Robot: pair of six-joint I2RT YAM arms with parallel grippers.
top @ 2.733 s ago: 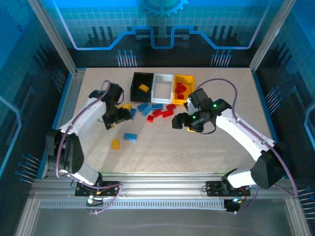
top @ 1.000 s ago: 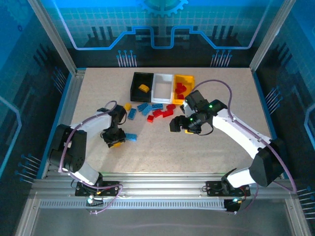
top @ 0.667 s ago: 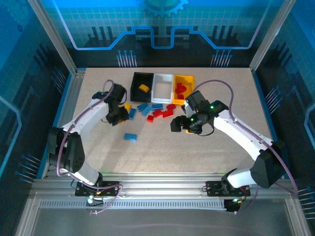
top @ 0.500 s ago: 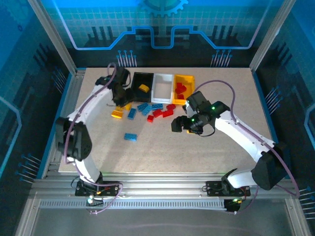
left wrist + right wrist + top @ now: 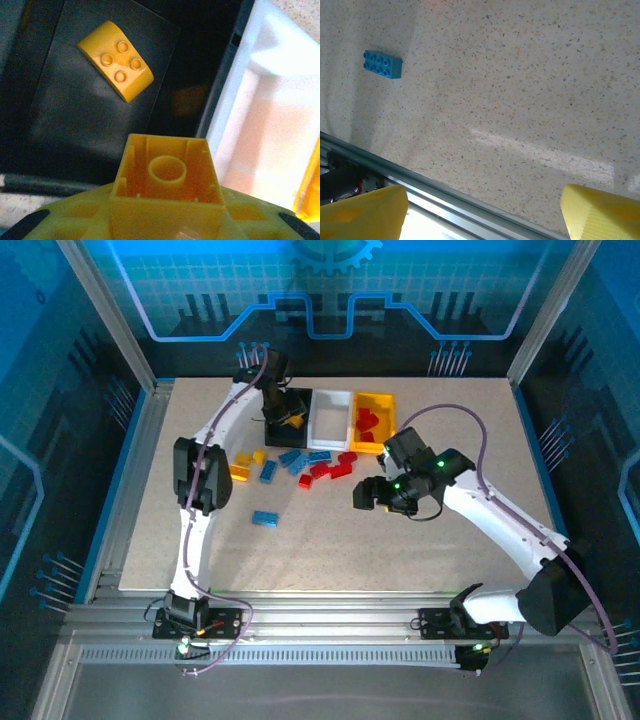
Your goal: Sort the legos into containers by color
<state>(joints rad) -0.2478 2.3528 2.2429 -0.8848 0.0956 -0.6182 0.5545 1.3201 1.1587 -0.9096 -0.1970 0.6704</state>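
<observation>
1. Left gripper (image 5: 167, 225) is clamped on a glossy yellow brick (image 5: 167, 172), hollow underside showing, above the black bin (image 5: 65, 130).
2. A curved four-stud brick (image 5: 116, 66), yellow, lies in that bin.
3. Right gripper (image 5: 480, 215) has its fingers wide apart and empty over the speckled table (image 5: 530, 75).
4. A blue brick (image 5: 382, 64), eight studs, lies flat to its left.
5. Loose bricks (image 5: 318, 466), red and blue, lie just near the bins.

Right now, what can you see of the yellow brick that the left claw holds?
The yellow brick is glossy plastic, square in outline, turned with its hollow underside toward the wrist camera: thin walls, small ribs, one round tube in the middle. The left claw grips it on two sides. It is above the black bin, near the wall beside the white bin.
</observation>
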